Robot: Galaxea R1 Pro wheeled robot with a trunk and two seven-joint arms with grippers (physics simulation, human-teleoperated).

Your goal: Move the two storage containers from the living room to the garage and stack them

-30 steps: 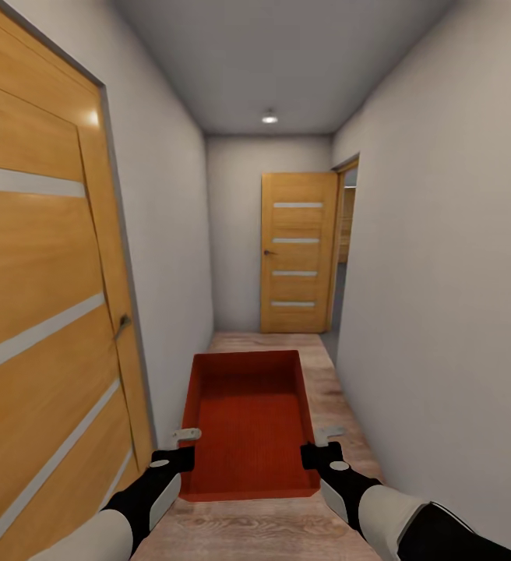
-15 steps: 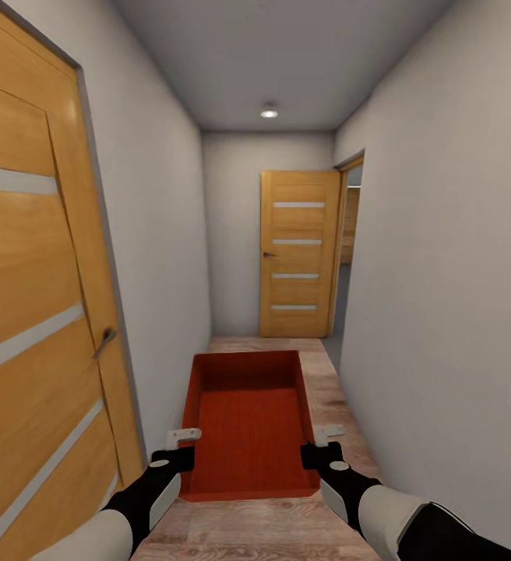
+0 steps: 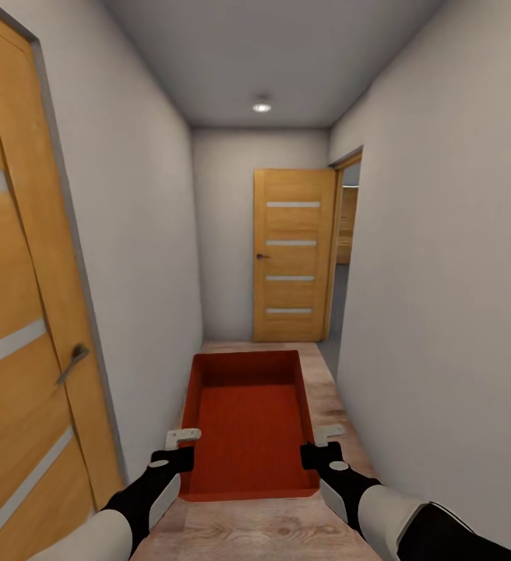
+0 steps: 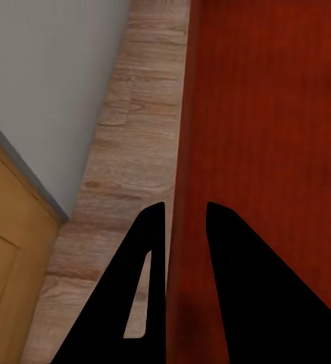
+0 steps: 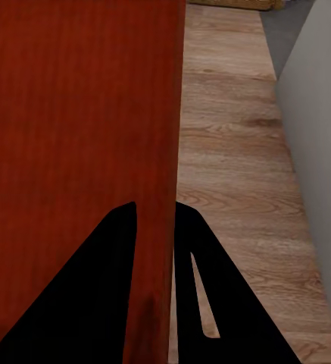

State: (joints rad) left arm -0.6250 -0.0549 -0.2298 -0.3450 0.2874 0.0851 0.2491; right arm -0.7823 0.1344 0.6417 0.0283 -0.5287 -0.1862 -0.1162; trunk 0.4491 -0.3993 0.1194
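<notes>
Narrow and pale-walled, the hallway runs ahead over a wood-plank floor (image 3: 318,389), and the robot carries one storage container (image 3: 248,425) low in front of it. Left jaws (image 3: 179,450) are closed down on the bin's wall at nine o'clock, one finger inside and one outside the thin side, as the left wrist view shows (image 4: 176,227); right jaws (image 3: 319,444) pinch the opposite wall at three o'clock in the same way (image 5: 171,220). Between them the orange-red box hangs level and open-topped, nothing inside it. Outward from the bin, a wooden door (image 3: 22,351) with a lever handle stands close at nine o'clock, and another door (image 3: 290,257) stands open at twelve beside a doorway (image 3: 347,241) on the right. Judging by its thin plain walls, the bin is probably light but may flex, so a grip on both long sides near the near end seems sensible; smooth walls could slip if the jaws loosen.
</notes>
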